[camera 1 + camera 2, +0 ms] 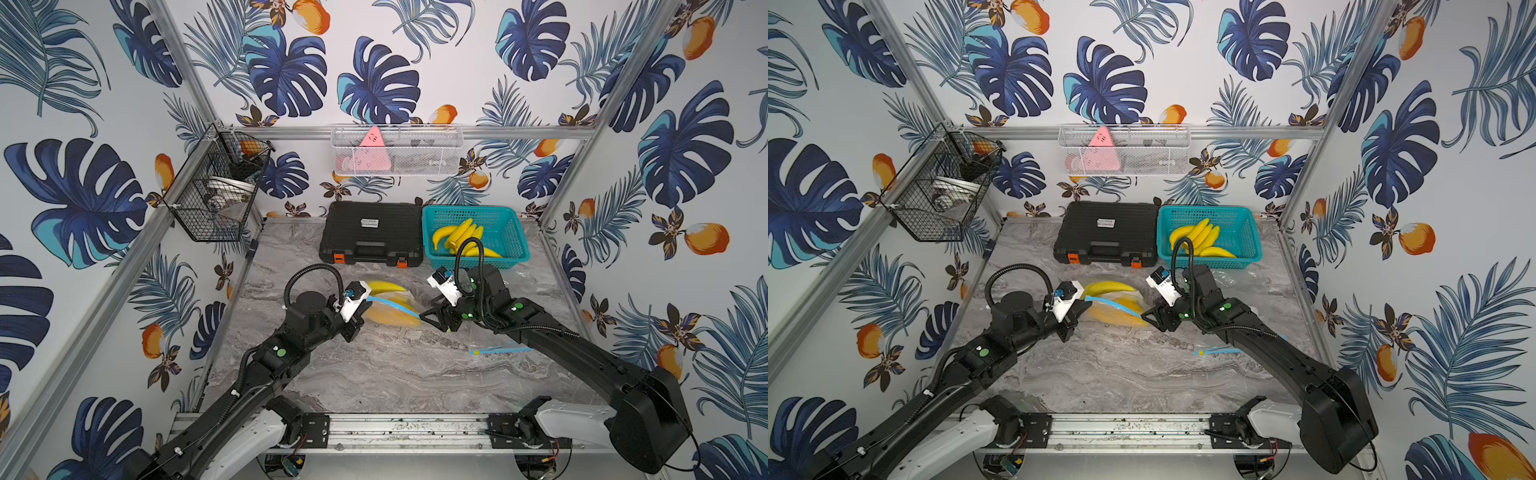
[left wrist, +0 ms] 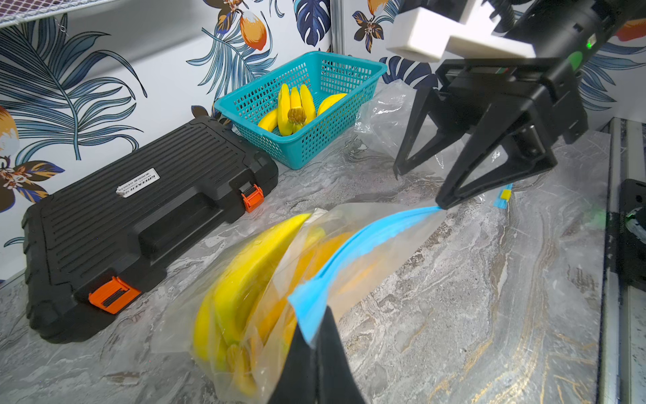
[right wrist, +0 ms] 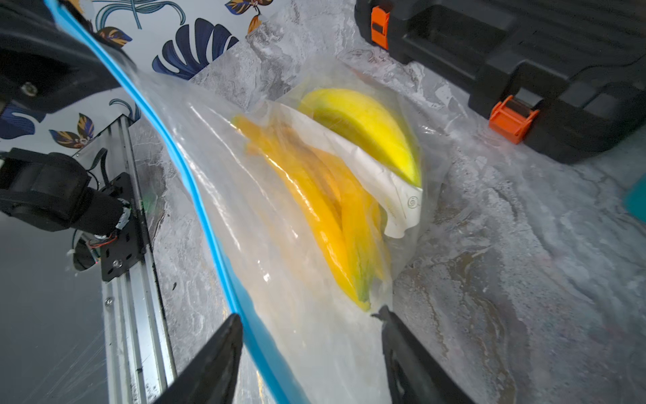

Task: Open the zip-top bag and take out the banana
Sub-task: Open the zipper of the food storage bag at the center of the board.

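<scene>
A clear zip-top bag (image 1: 390,311) (image 1: 1115,311) (image 2: 265,280) (image 3: 272,217) lies mid-table and holds a banana (image 1: 386,286) (image 2: 244,273) (image 3: 367,129) together with other yellow pieces. My left gripper (image 1: 365,306) (image 1: 1086,305) (image 2: 314,325) is shut on one end of the bag's blue zip strip (image 2: 367,238) (image 3: 195,189). At the strip's other end my right gripper (image 1: 430,320) (image 1: 1152,321) (image 2: 419,189) (image 3: 309,314) stands open. The strip runs between its fingers, and one fingertip (image 2: 442,203) touches the strip's tip.
A black tool case (image 1: 372,232) stands at the back beside a teal basket (image 1: 515,241) of bananas. Another bag's blue strip with a yellow slider (image 1: 498,351) lies under the right arm. Crumpled clear plastic (image 2: 388,112) sits by the basket. Wire baskets hang on the walls.
</scene>
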Controlling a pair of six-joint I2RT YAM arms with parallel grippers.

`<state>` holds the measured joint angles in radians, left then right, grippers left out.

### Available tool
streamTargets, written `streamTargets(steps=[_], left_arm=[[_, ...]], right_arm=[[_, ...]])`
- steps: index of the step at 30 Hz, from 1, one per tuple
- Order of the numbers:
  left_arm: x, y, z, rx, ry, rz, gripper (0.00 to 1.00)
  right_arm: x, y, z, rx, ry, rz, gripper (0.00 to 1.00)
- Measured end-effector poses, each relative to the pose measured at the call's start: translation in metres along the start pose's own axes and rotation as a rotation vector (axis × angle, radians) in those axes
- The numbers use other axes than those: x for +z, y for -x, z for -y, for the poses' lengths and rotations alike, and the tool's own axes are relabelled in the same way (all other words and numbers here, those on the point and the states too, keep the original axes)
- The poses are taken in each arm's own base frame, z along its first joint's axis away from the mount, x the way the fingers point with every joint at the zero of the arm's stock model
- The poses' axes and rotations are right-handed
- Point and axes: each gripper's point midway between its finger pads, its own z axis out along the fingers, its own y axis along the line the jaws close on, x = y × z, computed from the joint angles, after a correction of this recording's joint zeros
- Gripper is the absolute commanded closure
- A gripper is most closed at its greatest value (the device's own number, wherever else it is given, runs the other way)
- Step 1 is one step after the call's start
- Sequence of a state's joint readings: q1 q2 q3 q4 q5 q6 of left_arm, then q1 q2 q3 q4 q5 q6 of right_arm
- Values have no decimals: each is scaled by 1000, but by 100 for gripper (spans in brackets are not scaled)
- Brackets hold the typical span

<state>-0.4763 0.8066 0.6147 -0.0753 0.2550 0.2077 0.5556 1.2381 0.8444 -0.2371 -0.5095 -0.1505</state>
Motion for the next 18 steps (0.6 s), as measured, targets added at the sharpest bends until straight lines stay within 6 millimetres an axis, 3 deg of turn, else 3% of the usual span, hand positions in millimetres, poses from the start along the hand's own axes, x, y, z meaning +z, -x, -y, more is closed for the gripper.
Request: streamTargets(steps=[10,18], left_arm=[[6,-3,-8,-27,35,-24,100],[1,3,-4,-46,22,15,100]], right_arm=[[-17,15,-12,-14,15,76,35],[-8,9,-3,32,-29,40,37]])
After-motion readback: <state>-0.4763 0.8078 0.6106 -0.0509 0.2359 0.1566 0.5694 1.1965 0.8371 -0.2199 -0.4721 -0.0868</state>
